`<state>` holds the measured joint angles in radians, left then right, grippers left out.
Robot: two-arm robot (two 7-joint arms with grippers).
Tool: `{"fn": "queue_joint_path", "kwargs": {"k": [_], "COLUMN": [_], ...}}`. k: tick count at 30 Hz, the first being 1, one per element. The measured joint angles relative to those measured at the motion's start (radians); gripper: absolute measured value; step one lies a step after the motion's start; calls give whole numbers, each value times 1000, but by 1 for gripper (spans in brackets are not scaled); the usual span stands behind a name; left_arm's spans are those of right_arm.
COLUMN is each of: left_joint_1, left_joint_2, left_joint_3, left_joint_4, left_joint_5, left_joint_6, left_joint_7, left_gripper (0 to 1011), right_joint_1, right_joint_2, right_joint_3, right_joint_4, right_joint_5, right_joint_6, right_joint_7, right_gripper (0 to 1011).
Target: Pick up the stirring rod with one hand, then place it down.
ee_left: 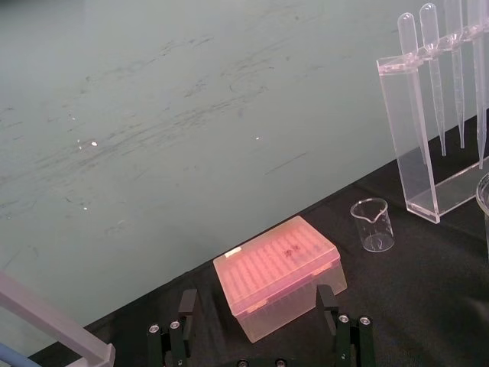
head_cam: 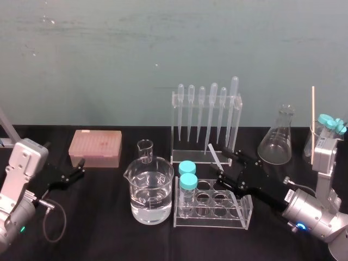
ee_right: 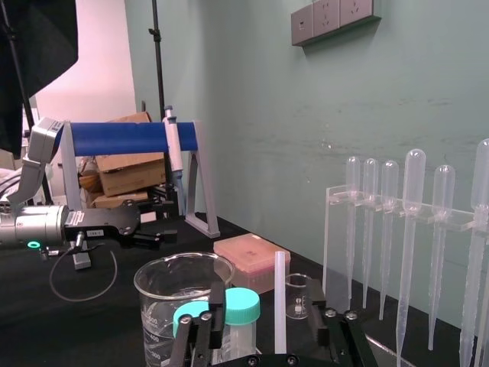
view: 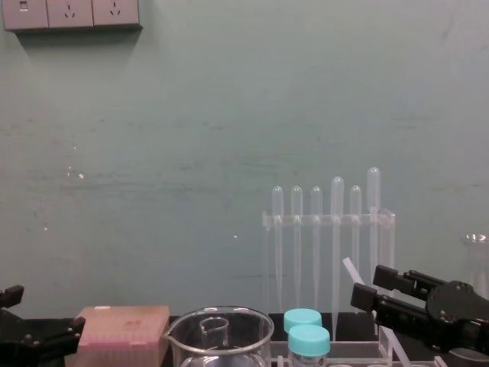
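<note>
The right claw [head_cam: 223, 166] hangs low over the black bench [head_cam: 98, 228] with its fingers [ee_right: 317, 306] apart. The stirring rod [head_cam: 215, 154] stands between them. In the right wrist view the rod [ee_right: 280, 298] rises nearly upright inside the claw [ee_right: 267, 310], closer to one finger than the other, with open space on both sides of it. From the chest view the rod [view: 351, 269] leans, its upper end sticking out above the claw [view: 374, 287] and toward the left. Its lower part shows again below the claw, standing in the clear tube rack.

Just below this claw, on the robot's side, is a clear tube rack [head_cam: 239, 209]. It holds two teal-capped tubes [head_cam: 187, 175] at the end to the claw's left. Farther left of the claw stands a large beaker [head_cam: 149, 196] with clear liquid in it. Just beyond the claw is the pipette rack [head_cam: 206, 125], hung with bulb-topped pipettes. A conical flask [head_cam: 277, 141] stands beyond the claw and to its right.

The left claw [head_cam: 79, 171] sits well away at the bench's left side, with its fingers spread wide [ee_left: 256, 297]. A pink tip box [head_cam: 95, 148] lies just beyond it, and a small beaker [ee_left: 373, 225] stands beyond the box and to its right.
</note>
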<state>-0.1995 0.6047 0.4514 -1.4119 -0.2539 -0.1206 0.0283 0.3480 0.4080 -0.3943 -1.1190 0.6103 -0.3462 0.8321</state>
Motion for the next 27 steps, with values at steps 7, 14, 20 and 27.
{"fn": "queue_joint_path", "kwargs": {"k": [7,14,20,27], "left_joint_1": [0,0,0,0], "left_joint_2": [0,0,0,0], "left_joint_3": [0,0,0,0], "left_joint_4": [0,0,0,0], "left_joint_5": [0,0,0,0], "left_joint_6": [0,0,0,0], "left_joint_7": [0,0,0,0], "left_gripper": [1000,1000,1000,1000], "right_joint_1": [0,0,-32,-95], "right_joint_2": [0,0,-3,-20], "right_joint_3": [0,0,49,155], "right_joint_4": [0,0,-72,-166], "right_joint_5": [0,0,31,21], "right_joint_6": [0,0,-76,-135], "right_joint_7": [0,1,-3,-163], "right_gripper": [863,1003,1003,1003]}}
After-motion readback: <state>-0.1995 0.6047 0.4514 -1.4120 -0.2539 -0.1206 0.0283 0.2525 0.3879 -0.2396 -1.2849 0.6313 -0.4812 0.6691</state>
